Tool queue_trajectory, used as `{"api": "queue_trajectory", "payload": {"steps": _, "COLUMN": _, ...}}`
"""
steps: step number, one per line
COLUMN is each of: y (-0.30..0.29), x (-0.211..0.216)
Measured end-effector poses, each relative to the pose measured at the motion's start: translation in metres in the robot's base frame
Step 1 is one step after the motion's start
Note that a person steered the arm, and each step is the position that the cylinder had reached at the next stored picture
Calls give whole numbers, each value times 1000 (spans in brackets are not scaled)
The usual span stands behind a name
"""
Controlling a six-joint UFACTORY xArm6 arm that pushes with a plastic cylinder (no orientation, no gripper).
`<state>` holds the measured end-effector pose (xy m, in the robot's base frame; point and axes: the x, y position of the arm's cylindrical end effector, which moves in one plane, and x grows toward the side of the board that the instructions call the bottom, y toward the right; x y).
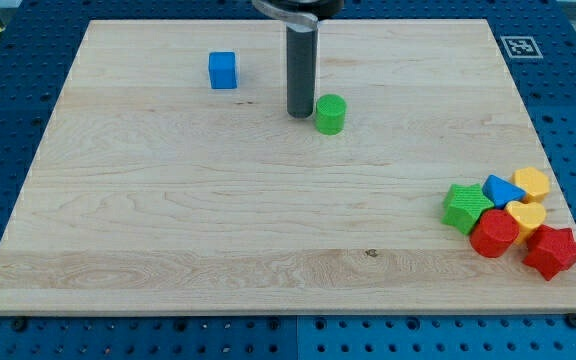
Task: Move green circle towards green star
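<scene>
The green circle (330,114), a short green cylinder, stands on the wooden board (218,230) a little above its middle. My tip (299,113) is down on the board just to the view's left of the green circle, close beside it or touching it. The green star (465,207) lies far off at the view's lower right, at the left end of a cluster of blocks.
A blue cube (223,70) sits at the upper left. Packed against the green star are a blue block (501,190), two yellow blocks (533,183) (526,215), a red block (494,234) and a red star (553,251), near the board's right edge.
</scene>
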<state>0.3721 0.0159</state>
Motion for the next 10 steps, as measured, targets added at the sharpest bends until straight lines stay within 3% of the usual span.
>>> {"api": "queue_trajectory", "payload": {"steps": 5, "y": 160, "x": 53}}
{"api": "queue_trajectory", "payload": {"steps": 10, "y": 174, "x": 88}}
